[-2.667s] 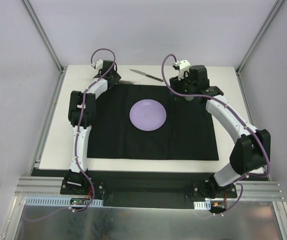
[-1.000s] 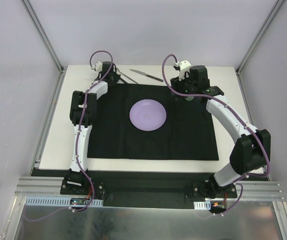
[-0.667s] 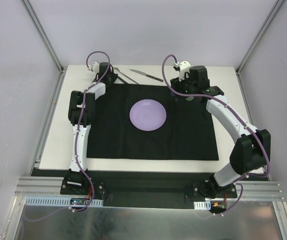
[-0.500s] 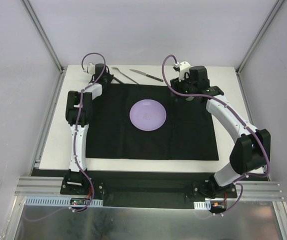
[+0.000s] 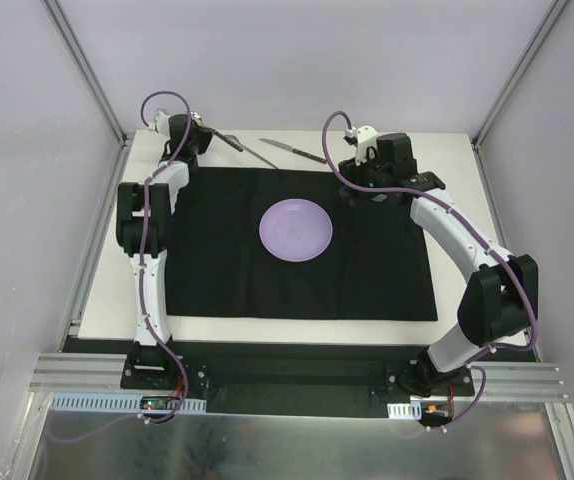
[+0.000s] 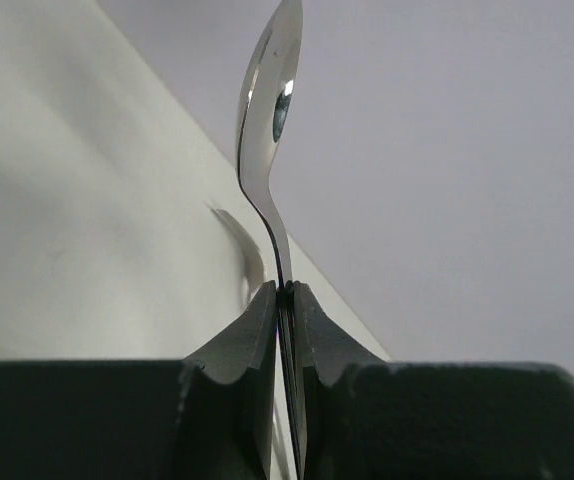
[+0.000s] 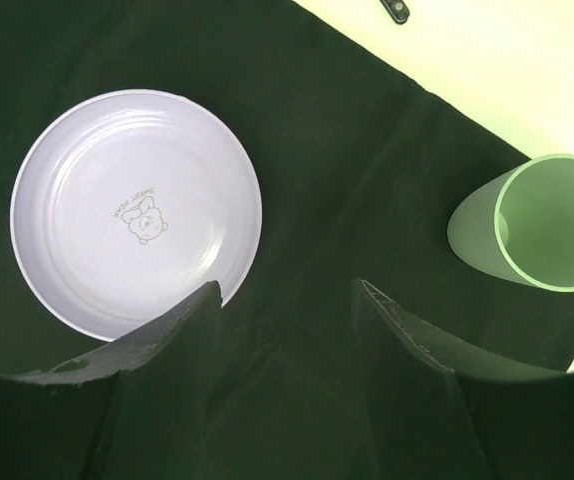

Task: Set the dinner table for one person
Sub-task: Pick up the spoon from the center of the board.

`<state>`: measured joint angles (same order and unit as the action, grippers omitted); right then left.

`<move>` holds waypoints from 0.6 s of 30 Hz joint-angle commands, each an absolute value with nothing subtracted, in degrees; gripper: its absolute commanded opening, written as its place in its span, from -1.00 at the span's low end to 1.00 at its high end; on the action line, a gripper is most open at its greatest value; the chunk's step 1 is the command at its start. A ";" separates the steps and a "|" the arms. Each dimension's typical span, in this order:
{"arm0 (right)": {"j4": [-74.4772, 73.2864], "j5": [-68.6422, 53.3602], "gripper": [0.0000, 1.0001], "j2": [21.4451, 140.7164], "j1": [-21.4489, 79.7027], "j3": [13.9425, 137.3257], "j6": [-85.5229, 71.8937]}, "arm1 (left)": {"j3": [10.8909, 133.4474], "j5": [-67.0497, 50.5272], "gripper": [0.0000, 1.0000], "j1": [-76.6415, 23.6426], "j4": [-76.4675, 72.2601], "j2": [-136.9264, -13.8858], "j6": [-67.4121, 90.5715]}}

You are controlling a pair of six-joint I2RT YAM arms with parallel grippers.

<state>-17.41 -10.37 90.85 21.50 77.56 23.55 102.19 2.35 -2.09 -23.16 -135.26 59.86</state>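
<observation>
The round pale lilac plate [image 7: 137,215] is showing a tiny bear print in its middle. The black rectangular cloth mat [image 5: 227,270] and the flat matte white dinner table [image 5: 452,145] are looking plain, the translucent green plastic cup [image 7: 552,222] is glowing minty, the shiny silver metal spoon [image 6: 270,120] is mirroring grey.

left arm [image 5: 145,250]: white shells, black joints, purple cable looping past the wrist | right arm [image 5: 457,232]: same white shells, black joints, purple cable | bases [image 5: 147,366]: black | left gripper [image 6: 285,288], right gripper [image 7: 285,285]: matte black fingers [image 7: 167,335], stepped inner edges
</observation>
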 commanded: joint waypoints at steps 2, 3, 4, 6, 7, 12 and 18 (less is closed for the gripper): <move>-17.49 -11.43 0.16 91.49 21.27 80.51 23.55 | 102.13 -5.88 -1.00 -0.79 -26.99 -126.31 60.47; -17.49 -11.43 0.16 91.58 21.36 80.77 23.55 | 102.39 -7.54 -1.00 -0.36 -24.55 -125.69 59.16; -17.58 -11.51 0.16 91.67 21.27 80.86 23.47 | 102.48 -10.34 -1.00 -0.35 -22.78 -124.90 58.19; -17.58 -11.86 0.16 91.67 21.27 81.12 23.38 | 101.86 -12.73 -1.00 0.87 -17.01 -121.83 54.52; -17.58 -11.87 0.16 91.67 21.27 81.21 23.47 | 102.56 -15.96 -1.00 1.31 -14.00 -121.12 53.01; -17.75 -12.92 0.16 90.80 21.36 81.04 22.68 | 100.82 -26.00 -1.00 4.48 -3.79 -114.53 45.63; -18.72 -13.45 0.16 88.77 21.44 79.19 22.06 | 97.99 -35.94 -1.00 7.03 10.08 -107.67 34.23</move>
